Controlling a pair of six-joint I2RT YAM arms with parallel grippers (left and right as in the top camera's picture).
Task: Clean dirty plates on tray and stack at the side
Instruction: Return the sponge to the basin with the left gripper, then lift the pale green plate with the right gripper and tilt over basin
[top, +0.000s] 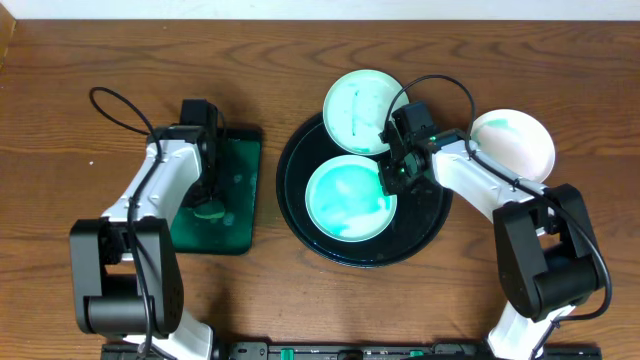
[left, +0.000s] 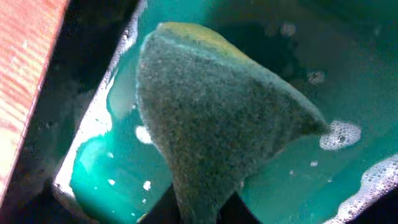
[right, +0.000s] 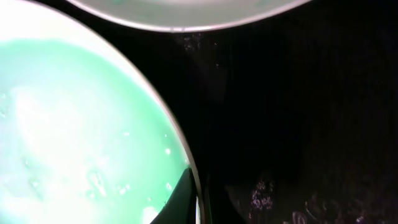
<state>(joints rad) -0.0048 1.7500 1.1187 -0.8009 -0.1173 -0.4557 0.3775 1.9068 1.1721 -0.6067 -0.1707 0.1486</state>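
Plate on tray, rim clamped in right jaws; left jaws pinch sponge.

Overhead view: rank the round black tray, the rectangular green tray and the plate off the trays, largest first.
1. round black tray
2. rectangular green tray
3. plate on the table

The bench is brown wood with visible grain. The tray looks glossy black, the plates smooth and shiny. The sponge is coarse, rough and matt.
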